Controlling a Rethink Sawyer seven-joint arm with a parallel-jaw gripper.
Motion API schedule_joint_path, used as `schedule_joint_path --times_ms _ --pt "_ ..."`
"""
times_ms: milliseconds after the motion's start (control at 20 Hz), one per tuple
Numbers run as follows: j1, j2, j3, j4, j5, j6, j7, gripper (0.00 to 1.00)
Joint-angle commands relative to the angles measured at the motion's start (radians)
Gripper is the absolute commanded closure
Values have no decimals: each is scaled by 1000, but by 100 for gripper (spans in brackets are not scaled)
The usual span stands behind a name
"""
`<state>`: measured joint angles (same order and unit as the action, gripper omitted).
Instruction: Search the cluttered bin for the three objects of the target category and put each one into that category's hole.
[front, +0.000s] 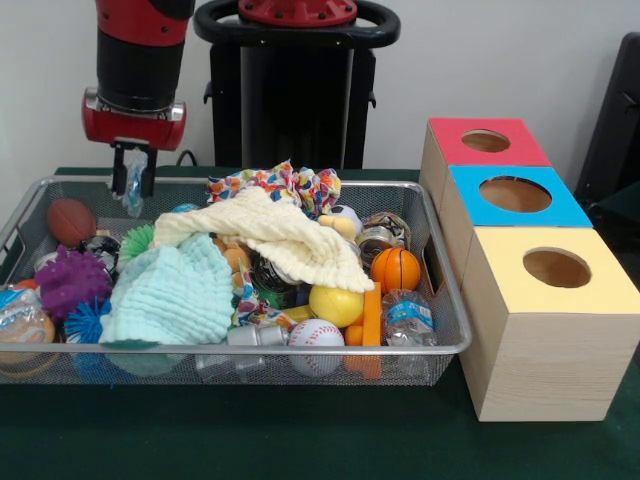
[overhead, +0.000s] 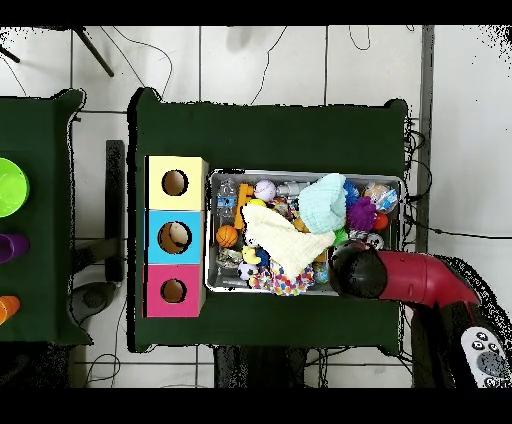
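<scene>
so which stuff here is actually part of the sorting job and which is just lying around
Part of the job:
wire bin
red box
blue box
yellow box
gripper, holding something clear

Just lying about (overhead view):
green dish
purple object
orange object

Colours in the bin and boxes

The wire bin (front: 440, 345) is silver mesh on a dark green table cloth (front: 300, 440). Inside lie a cream cloth (front: 285, 235), a mint cloth (front: 175, 295), a multicoloured patterned fabric (front: 285, 185), a purple spiky ball (front: 70, 280), an orange basketball (front: 396, 269), a yellow ball (front: 336, 305), and a white baseball (front: 315, 335) with red stitching. The boxes are topped red (front: 487, 142), blue (front: 515, 195) and yellow (front: 555, 270).
</scene>
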<state>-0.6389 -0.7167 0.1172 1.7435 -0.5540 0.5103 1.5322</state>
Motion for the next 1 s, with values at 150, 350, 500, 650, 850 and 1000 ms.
schedule_joint_path --times_ms 150,350,500,650,850,1000 --pt "36 -86 83 23 69 175 -33 100" --pt "60 -105 78 24 89 193 -14 100" --pt "78 -114 74 23 102 207 -3 100" --pt "93 -119 67 25 114 210 13 100" --pt "122 -120 49 31 128 202 51 100" --pt "148 -122 35 29 141 209 77 100"
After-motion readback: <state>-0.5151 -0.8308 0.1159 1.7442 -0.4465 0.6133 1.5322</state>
